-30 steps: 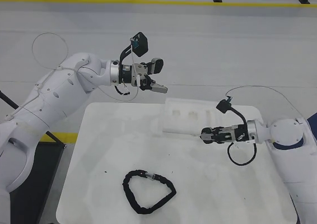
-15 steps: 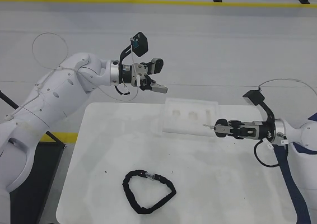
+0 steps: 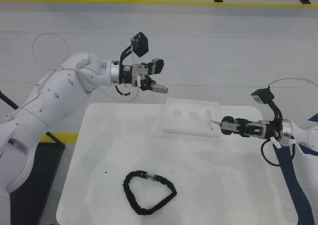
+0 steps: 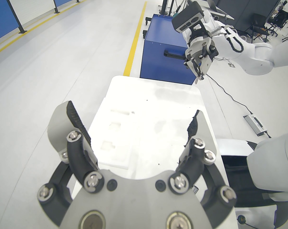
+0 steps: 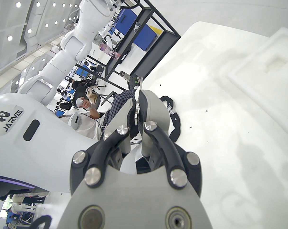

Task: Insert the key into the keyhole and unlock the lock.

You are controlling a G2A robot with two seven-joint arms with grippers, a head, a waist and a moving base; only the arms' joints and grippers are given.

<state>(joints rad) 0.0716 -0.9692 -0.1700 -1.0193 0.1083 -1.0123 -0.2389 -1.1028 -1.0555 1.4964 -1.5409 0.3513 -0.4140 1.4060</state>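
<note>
Right gripper, fingers pinched tight on a small silver metal key, hangs above the white surface at the edge of a white foam tray w/ rectangular recesses, key tip pointing over the tray. Black fabric-sleeved chain lock lies looped on the surface's near side, well apart from key. Left gripper, fingers spread wide, hovers just beyond the far edge.

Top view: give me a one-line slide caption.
The right gripper holds the key near the foam tray; the left gripper hangs open; the chain lock lies on the table.
</note>
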